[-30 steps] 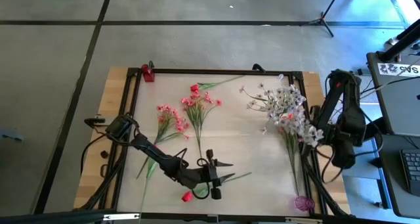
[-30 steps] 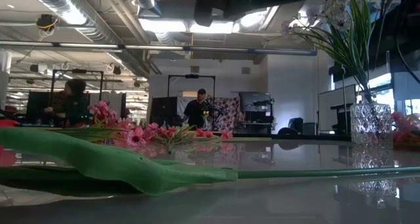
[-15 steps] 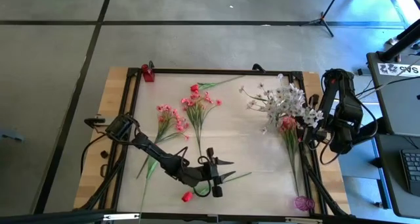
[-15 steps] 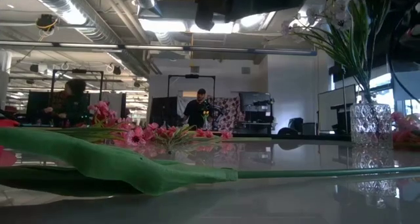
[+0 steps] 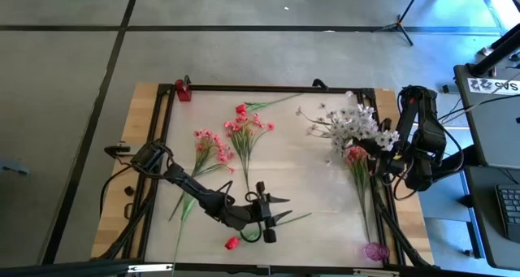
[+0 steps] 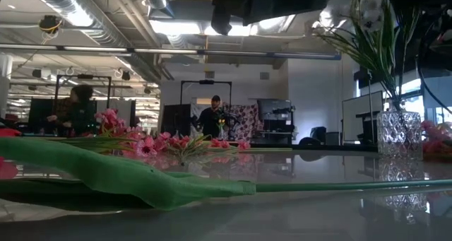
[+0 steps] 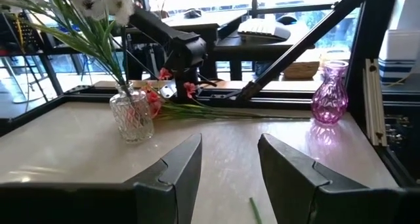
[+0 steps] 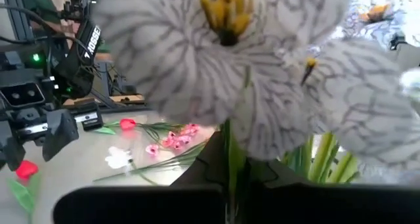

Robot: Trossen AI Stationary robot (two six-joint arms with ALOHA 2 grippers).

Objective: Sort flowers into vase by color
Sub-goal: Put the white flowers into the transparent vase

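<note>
white flowers [image 5: 351, 124] already fill the clear vase [image 7: 131, 114]; right gripper [image 5: 382, 151], jaws shut on a white stem there. pink sprays [image 5: 213, 147] and red bud [image 5: 232, 243] remain on the worktop [image 5: 309, 188]. left gripper [image 5: 280, 212] hovers, jaws apart, empty.

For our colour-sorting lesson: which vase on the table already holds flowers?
The clear glass vase: white flowers stand in it. The purple vase stands empty.
</note>
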